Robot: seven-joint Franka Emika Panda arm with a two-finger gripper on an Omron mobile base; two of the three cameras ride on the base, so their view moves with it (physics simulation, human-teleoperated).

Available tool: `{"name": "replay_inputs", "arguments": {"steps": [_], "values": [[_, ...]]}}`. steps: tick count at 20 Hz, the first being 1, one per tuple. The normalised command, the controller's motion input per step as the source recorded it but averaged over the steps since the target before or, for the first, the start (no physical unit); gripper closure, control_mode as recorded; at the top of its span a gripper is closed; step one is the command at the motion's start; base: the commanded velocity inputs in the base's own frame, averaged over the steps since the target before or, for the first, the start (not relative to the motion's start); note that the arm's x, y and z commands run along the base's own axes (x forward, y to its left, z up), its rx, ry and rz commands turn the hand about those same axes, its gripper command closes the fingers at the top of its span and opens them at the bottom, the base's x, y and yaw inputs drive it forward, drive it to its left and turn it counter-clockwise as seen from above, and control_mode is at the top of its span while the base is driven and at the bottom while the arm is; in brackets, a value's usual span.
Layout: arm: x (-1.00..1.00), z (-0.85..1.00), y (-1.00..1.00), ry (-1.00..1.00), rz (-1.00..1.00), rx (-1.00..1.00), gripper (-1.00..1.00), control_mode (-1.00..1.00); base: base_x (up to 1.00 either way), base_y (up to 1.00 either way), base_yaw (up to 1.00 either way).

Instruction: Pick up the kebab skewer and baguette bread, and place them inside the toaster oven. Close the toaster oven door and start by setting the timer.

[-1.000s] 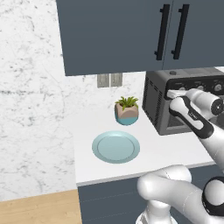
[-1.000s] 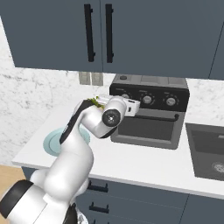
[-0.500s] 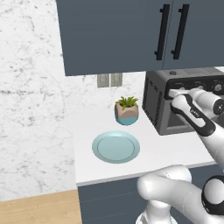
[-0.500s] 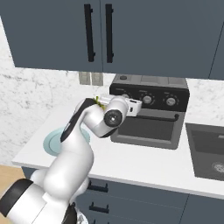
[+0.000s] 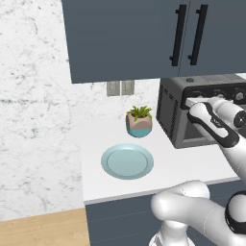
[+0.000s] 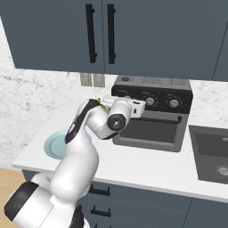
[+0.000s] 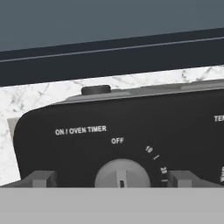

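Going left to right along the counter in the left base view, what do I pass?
Teal plate → potted plant → toaster oven, with the robot's arm in front of the oven's right part.

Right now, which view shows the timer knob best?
The hand view: the timer knob sits straight ahead between the open tool's fingertips, under the ON / OVEN TIMER label, pointer near OFF. In the right base view the hand covers that end of the toaster oven panel. In the left base view the arm blocks it.
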Motion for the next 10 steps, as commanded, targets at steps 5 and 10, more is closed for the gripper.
{"name": "replay_inputs", "arguments": {"steps": [5, 10], "values": [[0.1, 0.0, 0.0, -0.02, 0.0, 0.0, -1.0, -1.0, 0.0, 0.0, 0.0], [0.0, -0.01, 0.0, -0.05, 0.0, 0.0, -1.0, -1.0, 0.0, 0.0, 0.0]]}}
